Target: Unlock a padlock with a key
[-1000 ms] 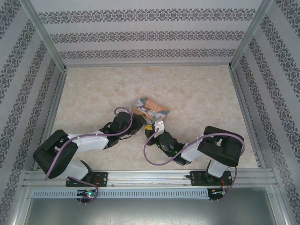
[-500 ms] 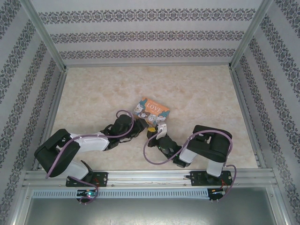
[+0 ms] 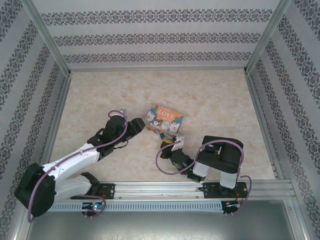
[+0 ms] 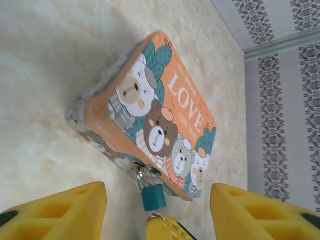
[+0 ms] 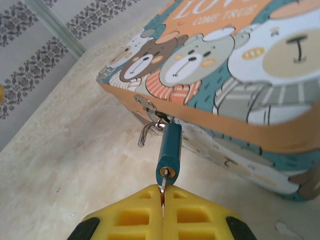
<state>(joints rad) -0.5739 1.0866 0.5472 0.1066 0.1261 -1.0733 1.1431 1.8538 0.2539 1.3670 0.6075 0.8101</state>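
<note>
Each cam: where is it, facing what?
Top external: above, behind the arm bases, looking down; both arms, left gripper and right gripper at the orange "LOVE" cartoon-animal box.
Left wrist: low over the table, facing the box lid; own open yellow fingers frame the tiny blue-teal padlock.
Right wrist: near table level, facing the box front; own shut fingers pinch the silvery key at the padlock's keyhole.
Shared by both wrists: box, padlock.

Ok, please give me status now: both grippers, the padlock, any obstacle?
Left gripper open, facing the box. Right gripper shut on key, key in padlock keyhole. Padlock hangs on box hasp, shackle end looks free. Nothing in the way.
</note>
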